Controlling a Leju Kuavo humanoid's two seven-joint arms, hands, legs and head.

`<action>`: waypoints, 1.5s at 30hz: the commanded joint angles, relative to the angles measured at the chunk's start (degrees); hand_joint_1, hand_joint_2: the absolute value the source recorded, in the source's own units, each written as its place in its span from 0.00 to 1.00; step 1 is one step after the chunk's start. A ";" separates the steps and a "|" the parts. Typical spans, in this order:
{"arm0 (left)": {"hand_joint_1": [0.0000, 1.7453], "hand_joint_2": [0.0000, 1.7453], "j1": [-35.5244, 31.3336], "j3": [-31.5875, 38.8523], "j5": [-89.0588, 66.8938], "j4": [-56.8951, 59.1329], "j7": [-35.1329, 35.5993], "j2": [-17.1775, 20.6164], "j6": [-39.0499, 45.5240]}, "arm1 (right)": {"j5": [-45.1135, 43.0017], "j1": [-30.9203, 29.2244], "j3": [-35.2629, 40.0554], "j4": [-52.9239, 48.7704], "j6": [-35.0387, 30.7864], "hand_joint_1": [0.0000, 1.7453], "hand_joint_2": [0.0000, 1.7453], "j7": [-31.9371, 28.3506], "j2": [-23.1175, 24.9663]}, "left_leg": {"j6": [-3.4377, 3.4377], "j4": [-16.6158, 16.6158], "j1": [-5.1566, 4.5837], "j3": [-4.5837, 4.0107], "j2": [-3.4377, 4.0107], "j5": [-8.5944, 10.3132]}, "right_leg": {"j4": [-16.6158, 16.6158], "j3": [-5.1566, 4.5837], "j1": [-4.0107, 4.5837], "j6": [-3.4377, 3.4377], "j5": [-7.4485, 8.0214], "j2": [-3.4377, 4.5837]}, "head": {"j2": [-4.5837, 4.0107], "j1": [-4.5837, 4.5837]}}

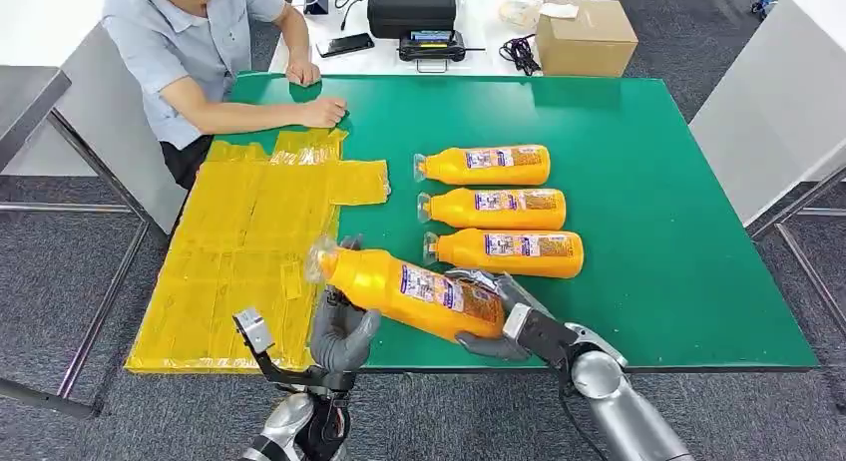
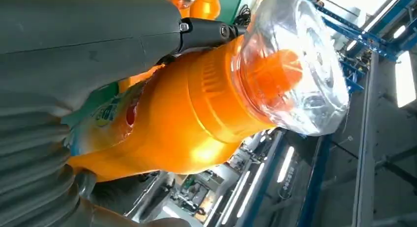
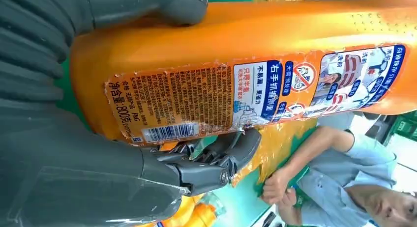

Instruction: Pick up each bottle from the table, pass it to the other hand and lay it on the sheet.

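Observation:
An orange bottle (image 1: pixel 409 291) with a clear cap hangs tilted over the front edge of the green table (image 1: pixel 648 182), cap end toward the yellow sheet (image 1: pixel 249 241). My right hand (image 1: pixel 499 316) grips its base end; in the right wrist view the fingers (image 3: pixel 216 163) and thumb wrap the labelled body (image 3: pixel 246 65). My left hand (image 1: pixel 344 336) is under the bottle's shoulder, and in the left wrist view a dark finger (image 2: pixel 206 33) lies over the bottle (image 2: pixel 196 114) just behind the cap. Three more orange bottles (image 1: pixel 494 209) lie side by side on the table.
A person (image 1: pixel 200 42) sits at the far left corner with one hand (image 1: pixel 321 112) on the sheet's far edge. Behind the table stand a cardboard box (image 1: pixel 584 37) and a black case (image 1: pixel 411 7). The right end of the green table is bare.

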 commanded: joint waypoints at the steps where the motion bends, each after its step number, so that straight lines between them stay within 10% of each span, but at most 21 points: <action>1: 0.00 1.00 -3.53 -1.62 -0.43 7.24 0.52 -0.08 -1.22 | -0.21 -3.26 2.88 3.52 0.16 1.00 1.00 -0.27 1.05 | -0.11 -0.01 0.04 0.25 0.13 -0.10 | -0.01 0.21 0.05 -0.14 -0.06 0.09 | 0.00 0.00; 35: 0.00 1.00 -3.74 -1.14 -3.44 5.82 -1.20 -0.88 -5.57 | -2.33 -3.71 1.99 4.95 0.65 1.00 1.00 0.61 2.20 | -0.10 -0.03 0.04 0.20 0.06 -0.07 | -0.03 0.18 0.05 -0.12 -0.05 0.03 | 0.00 0.00; 38: 0.82 1.00 -3.72 -1.62 -4.45 5.46 -1.72 -0.89 -5.87 | -2.24 -3.82 2.38 5.12 0.61 1.00 1.00 0.70 2.43 | -0.09 -0.04 0.04 0.18 0.08 -0.06 | -0.05 0.16 0.05 -0.11 -0.03 0.05 | 0.00 0.00; 45: 1.00 1.00 -3.81 -1.67 -3.54 5.88 -1.45 -0.94 -7.94 | -4.71 -3.96 2.19 4.96 3.32 1.00 1.00 0.23 2.51 | -0.12 -0.02 0.05 0.25 0.09 -0.09 | -0.03 0.23 0.07 -0.15 -0.07 0.05 | 0.00 0.00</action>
